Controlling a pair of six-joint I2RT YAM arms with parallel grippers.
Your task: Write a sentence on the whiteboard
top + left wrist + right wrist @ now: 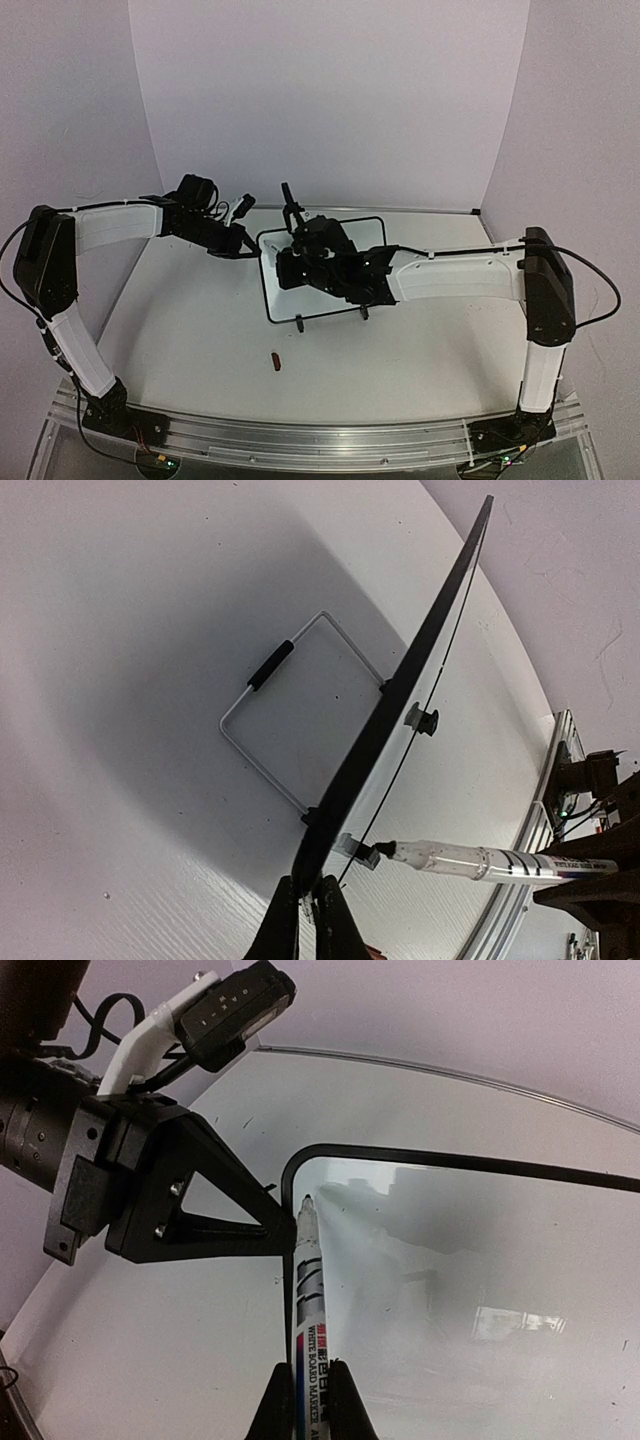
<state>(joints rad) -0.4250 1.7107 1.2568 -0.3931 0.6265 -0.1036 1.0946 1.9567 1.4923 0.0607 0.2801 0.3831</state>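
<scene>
The whiteboard [274, 288] stands propped near the middle of the tabletop [190, 330], leaning back on a wire stand [262, 732] behind it. My left end effector [307, 892] is closed on the board's thin black frame at its left edge, pinching it edge-on. My right end effector [305, 1385] is clamped around a marker [303, 1290]. Its tip sits at the board's upper left corner, touching or just off the surface; I can't tell which.

I judge the board light and stiff, but glossy. Perched on that stand and two small clip feet [300, 322], it would likely skid or tip back under any push from the pen. The frame edge is the right place to hold it: firm, out of the writing area, and no smudging the face. Light pressure on the strokes should do. A small red thing [276, 361] lies on the tabletop nearer my bases, possibly the marker's cap.
</scene>
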